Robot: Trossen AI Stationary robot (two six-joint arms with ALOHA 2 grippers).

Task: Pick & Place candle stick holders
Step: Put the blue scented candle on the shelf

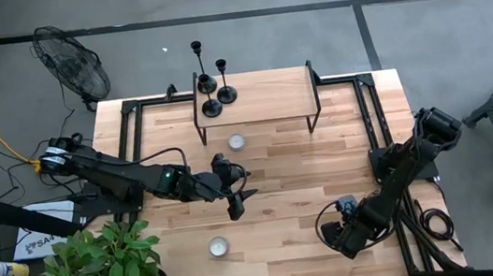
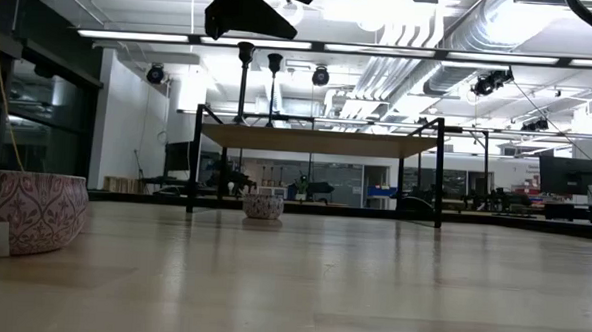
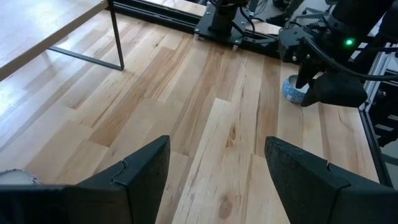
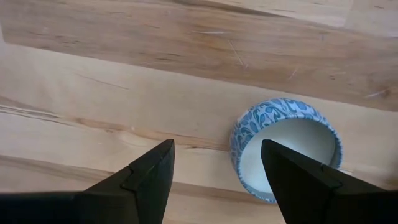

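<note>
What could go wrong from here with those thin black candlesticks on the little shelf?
The three candlesticks stand close together at one end of the shelf, so grabbing one might topple its neighbours. The left gripper, open over mid-table, could clip the shelf edge or the small candle on the way in.

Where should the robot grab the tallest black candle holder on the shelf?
Probably around the thin upright stem of the tallest candle holder, coming level from the open table side: its base lies flat on the shelf. The left pincer is open.
</note>
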